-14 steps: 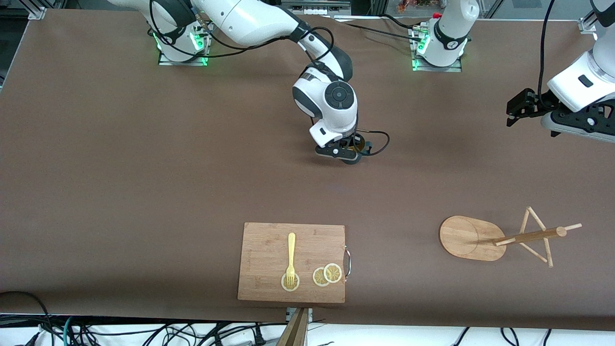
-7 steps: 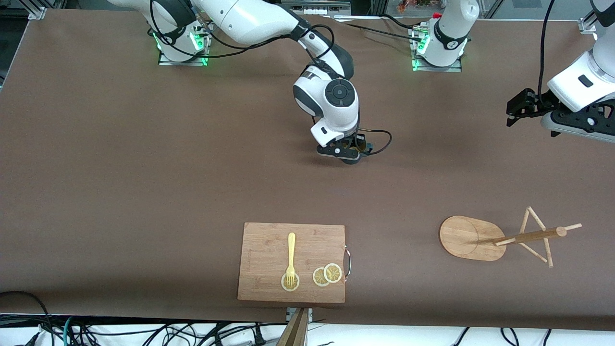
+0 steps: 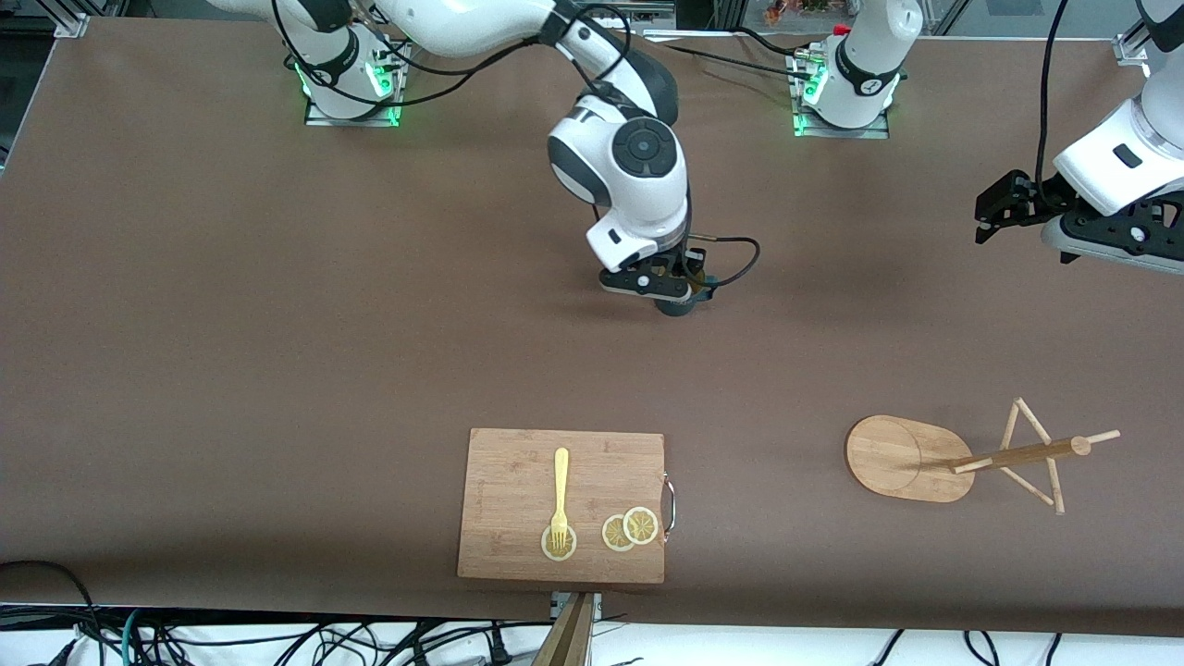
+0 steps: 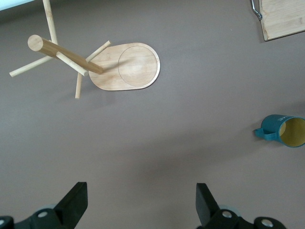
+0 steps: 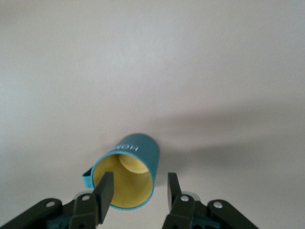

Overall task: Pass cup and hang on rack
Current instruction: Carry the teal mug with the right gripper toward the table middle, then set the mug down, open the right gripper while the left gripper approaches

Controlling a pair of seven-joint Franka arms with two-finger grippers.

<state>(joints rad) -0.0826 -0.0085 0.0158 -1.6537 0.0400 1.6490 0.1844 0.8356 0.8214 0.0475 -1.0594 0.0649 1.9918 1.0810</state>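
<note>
The cup [image 3: 674, 306], dark teal with a yellow inside, stands upright on the brown table mid-way between the arms' bases; it also shows as the cup [image 5: 139, 151] and the cup [image 4: 285, 130]. My right gripper [image 3: 670, 290] hangs just above it, and the right gripper [image 5: 139, 178] is open, one finger over the cup's mouth and the other outside the wall, apart from the rim. The bamboo rack [image 3: 902, 458] stands nearer the front camera toward the left arm's end; the rack [image 4: 128, 67] appears with its pegs. My left gripper [image 3: 985, 220] waits open and empty; the left gripper [image 4: 141, 195] is over bare table.
A bamboo cutting board [image 3: 513, 481] lies near the table's front edge with a yellow fork [image 3: 561, 486] and lemon slices [image 3: 630, 529] on it. A corner of the board [image 4: 283, 16] shows in the left wrist view.
My right gripper has opened off the cup and its wrist has risen a little. The cup stays on the table. The left arm has not moved.
</note>
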